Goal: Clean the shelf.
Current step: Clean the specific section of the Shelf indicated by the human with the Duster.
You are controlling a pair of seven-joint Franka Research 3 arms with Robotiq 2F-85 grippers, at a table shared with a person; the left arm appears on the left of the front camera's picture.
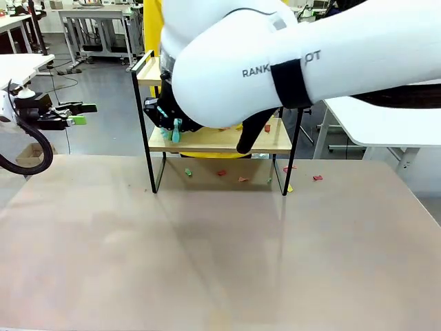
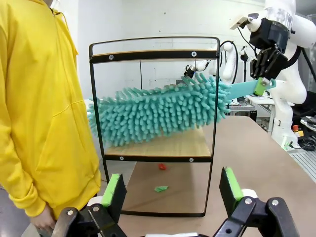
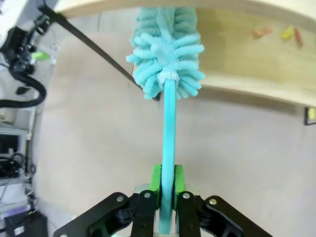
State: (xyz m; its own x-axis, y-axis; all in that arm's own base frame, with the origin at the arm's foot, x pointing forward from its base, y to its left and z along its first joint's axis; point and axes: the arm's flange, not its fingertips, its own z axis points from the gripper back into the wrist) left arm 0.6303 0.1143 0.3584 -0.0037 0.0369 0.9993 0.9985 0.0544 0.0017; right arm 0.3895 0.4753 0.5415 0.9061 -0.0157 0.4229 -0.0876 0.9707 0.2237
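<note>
Wide pale table (image 1: 220, 262) gives me open surface from its near edge up to the shelf (image 1: 213, 142), which stands near the far edge, a person in a yellow hoodie (image 2: 39, 98) just beside it. My right gripper (image 3: 167, 180) is clamped on the teal duster (image 2: 158, 111) by its handle, the head lying between the 2 boards. My left gripper (image 2: 172, 187) hovers off the table's left side, jaws apart. Small coloured scraps (image 1: 222, 172) lie under the shelf.

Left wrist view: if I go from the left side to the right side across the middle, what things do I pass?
person's yellow hoodie → fluffy teal duster → right gripper pinching the duster's handle
</note>
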